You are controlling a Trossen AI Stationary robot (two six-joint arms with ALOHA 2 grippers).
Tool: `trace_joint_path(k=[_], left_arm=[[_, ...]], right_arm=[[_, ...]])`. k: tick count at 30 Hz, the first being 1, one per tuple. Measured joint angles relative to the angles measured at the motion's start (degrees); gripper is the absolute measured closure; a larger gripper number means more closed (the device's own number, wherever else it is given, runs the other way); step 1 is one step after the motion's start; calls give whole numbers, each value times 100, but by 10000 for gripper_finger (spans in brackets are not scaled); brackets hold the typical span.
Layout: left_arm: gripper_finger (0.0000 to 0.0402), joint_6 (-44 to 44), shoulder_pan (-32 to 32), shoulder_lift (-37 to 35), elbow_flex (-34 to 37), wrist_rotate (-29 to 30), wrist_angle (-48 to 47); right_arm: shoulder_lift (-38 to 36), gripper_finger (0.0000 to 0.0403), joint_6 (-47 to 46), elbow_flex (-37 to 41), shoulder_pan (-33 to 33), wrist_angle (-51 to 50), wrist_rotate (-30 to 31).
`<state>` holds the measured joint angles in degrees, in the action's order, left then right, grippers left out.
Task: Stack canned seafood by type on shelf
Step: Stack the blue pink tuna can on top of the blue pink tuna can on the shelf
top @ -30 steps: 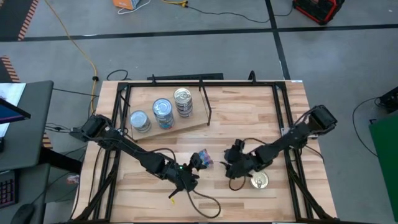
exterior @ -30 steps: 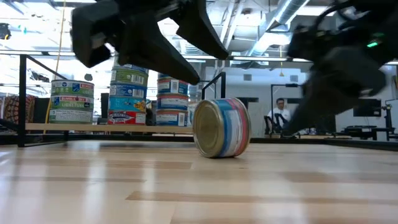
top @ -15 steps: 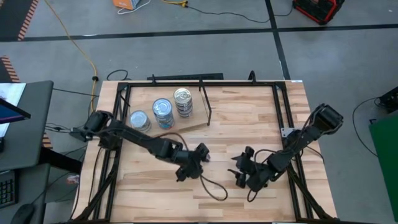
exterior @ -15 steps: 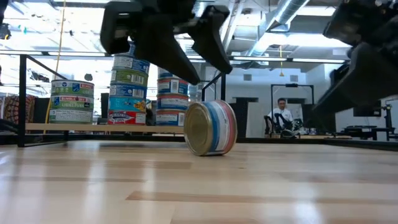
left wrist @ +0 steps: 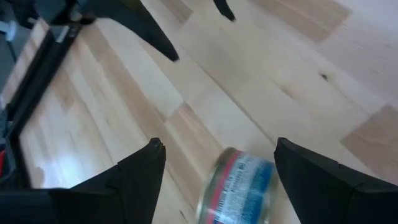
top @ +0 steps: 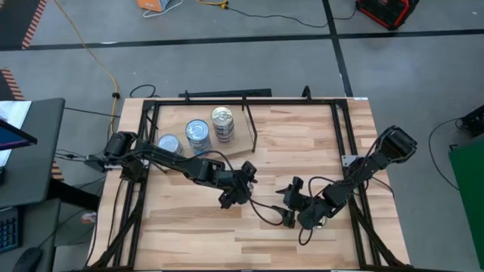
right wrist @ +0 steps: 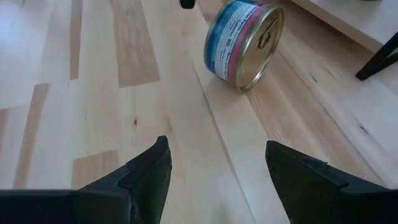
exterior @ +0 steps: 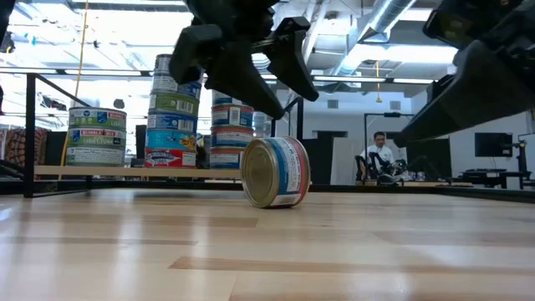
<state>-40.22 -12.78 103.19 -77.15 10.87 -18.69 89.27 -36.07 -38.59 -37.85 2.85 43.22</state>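
Both arms are dark, near-black, built of slim jointed links that run out from blocky base housings. A thin black cable loops loose just behind the left hand (top: 243, 181), and another curls behind the right hand (top: 291, 198). Each hand ends in two matte black fingers (right wrist: 147, 172), flat-sided and tapering to blunt points, with a ridged edge along their inner faces.
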Motion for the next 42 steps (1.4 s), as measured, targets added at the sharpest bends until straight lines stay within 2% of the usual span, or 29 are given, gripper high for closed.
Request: trace_joint_path(k=[5, 11, 20, 30, 34, 38, 42], left_arm=[[100, -59, 56, 103, 1, -193, -115], [100, -860, 36, 168, -3, -129, 154], [100, 171, -189, 176, 3, 631, 126], [100, 208, -278, 193, -80, 593, -52], [100, 238, -175, 470, -567, 465, -270], [100, 392, -131, 1194, -1509, 481, -1518], [100, 451, -185, 1622, -2294, 464, -2708]], right_arm=[[0, 117, 13, 0, -40, -90, -38], [0, 117, -7, 0, -30, -102, -35], [2, 117, -52, 2, -30, -124, -35], [2, 117, -4, 2, 55, -126, -33], [2, 117, 15, 2, 99, -141, -33], [2, 117, -121, 0, 54, -276, -24], [2, 117, -184, 4, -74, -310, 24]])
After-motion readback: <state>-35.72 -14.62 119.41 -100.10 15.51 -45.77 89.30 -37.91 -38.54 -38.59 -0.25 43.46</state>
